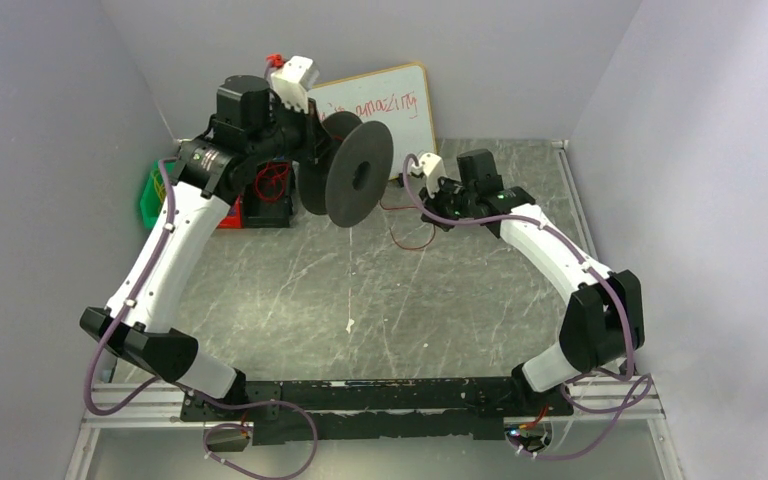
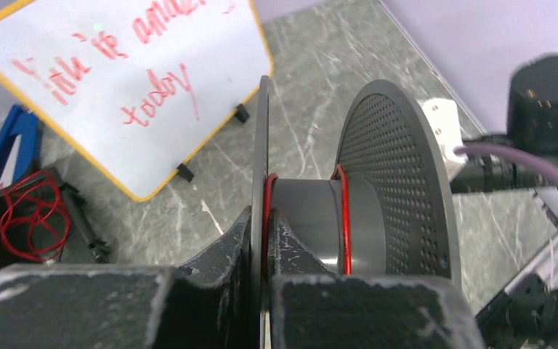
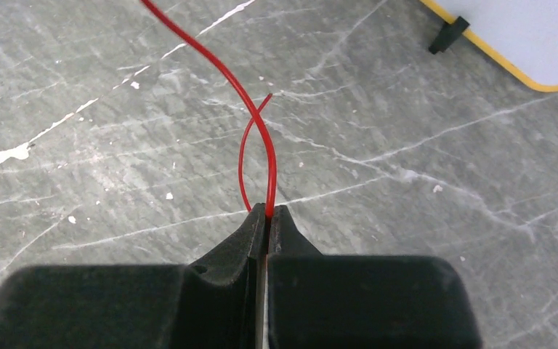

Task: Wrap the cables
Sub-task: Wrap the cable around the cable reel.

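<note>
Left pincer (image 2: 265, 218): clamped on spool (image 2: 399, 167) rim.
Right pincer (image 3: 267, 214): clamped on red cable (image 3: 270, 156).
Room: surface (image 1: 410, 300) wide between arms.
Whiteboard (image 2: 116, 94): "amazing", "today".

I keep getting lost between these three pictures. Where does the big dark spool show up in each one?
Top view: the spool is upper middle, held above the table by the left arm.
Left wrist view: it fills the middle, one flange pinched in the left tool, with red wire around its core.
Right wrist view: not in it.
Shared landmark: the whiteboard, seen in all three.
</note>
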Robot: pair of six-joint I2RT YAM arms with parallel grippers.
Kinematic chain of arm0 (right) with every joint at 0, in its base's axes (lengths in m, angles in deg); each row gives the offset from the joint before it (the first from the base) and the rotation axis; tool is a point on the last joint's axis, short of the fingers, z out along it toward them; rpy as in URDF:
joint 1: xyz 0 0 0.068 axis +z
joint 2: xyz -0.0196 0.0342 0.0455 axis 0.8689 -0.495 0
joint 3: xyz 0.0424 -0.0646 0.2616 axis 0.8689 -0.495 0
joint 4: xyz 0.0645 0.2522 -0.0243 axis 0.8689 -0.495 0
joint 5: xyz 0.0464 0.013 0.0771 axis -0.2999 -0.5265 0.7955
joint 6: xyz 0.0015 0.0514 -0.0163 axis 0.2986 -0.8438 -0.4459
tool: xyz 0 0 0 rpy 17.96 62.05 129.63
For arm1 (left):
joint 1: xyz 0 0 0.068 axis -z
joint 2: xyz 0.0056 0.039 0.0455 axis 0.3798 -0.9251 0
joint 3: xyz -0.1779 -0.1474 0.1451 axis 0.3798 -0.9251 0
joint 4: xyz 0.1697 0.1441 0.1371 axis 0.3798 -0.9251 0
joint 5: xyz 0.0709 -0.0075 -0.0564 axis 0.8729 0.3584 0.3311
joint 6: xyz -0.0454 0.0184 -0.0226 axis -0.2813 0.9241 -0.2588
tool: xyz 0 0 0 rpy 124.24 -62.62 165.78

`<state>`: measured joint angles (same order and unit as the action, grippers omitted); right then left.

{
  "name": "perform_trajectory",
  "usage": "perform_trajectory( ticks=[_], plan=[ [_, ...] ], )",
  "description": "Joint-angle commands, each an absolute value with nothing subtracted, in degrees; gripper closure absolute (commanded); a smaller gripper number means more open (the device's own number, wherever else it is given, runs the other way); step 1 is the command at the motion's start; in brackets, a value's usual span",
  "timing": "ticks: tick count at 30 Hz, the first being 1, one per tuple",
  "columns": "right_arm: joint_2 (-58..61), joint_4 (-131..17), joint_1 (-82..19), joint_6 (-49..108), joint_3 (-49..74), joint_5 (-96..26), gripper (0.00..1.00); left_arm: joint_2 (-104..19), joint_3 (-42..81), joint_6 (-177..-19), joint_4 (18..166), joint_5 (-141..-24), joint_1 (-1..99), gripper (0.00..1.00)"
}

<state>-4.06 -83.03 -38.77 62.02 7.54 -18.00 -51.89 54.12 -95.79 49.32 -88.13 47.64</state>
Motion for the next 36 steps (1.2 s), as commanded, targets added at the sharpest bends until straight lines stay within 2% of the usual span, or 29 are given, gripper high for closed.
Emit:
perform_trajectory(
  ticks=[1,11,18,26,36],
  plan=[
    [-2.7,-79.2,-37.4,61.7,5.8,-16.1,1.00,-51.0,57.8,-102.8,54.7,-82.8,45.6,0.97],
    [-1.4,-79.7,-32.8,61.6,6.1,-14.6,1.00,-52.3,57.0,-110.1,54.0,-76.0,42.9,0.97],
    [-1.9,-83.3,-26.9,62.9,10.5,-16.5,1.00,-53.0,54.9,-113.4,53.6,-74.2,42.1,0.98],
    [-1.2,-91.1,-20.7,68.4,15.6,-13.5,1.00,-53.1,53.8,-113.3,52.8,-61.2,42.1,0.97],
    [0.1,-100.1,-15.1,77.3,15.5,-11.3,1.00,-53.2,54.2,-112.0,53.2,-52.1,41.9,0.97]
  ],
)
